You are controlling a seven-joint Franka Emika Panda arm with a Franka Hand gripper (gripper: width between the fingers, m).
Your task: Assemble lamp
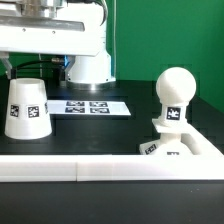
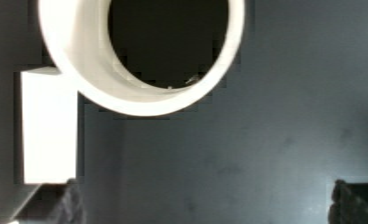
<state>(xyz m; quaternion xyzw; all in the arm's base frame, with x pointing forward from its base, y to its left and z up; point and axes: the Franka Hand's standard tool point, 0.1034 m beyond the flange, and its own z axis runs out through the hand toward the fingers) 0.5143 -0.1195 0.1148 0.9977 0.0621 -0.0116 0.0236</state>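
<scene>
Lamp parts sit apart on the dark table (image 1: pixel 120 130), not joined into one piece except at the right. Largest in the exterior view is the arm (image 1: pixel 60 35), white, rising at the far side and cut off by the frame; its body stands behind the marker board (image 1: pixel 90 105), which lies flat at the middle of the table. A long white rail (image 1: pixel 70 167) runs across the near edge and turns up along the exterior view's right, forming a corner. The shade (image 1: pixel 26 107) stands toward the exterior view's left, narrow end up, a black tag on its side, well apart from the other parts. The base (image 1: pixel 165 145) lies at the exterior view's right, tucked into the rail's corner, tags on its near edge. The bulb (image 1: pixel 176 97) stands upright on the base, ball uppermost, a tag on its stem.

In the wrist view the shade's round rim (image 2: pixel 142 55) shows as a white ring around a dark hollow, with part of the rail as a white strip beside it. The gripper (image 2: pixel 202 203) hangs over the table with its dark fingertips (image 2: pixel 48 203) spread wide and nothing between them.
</scene>
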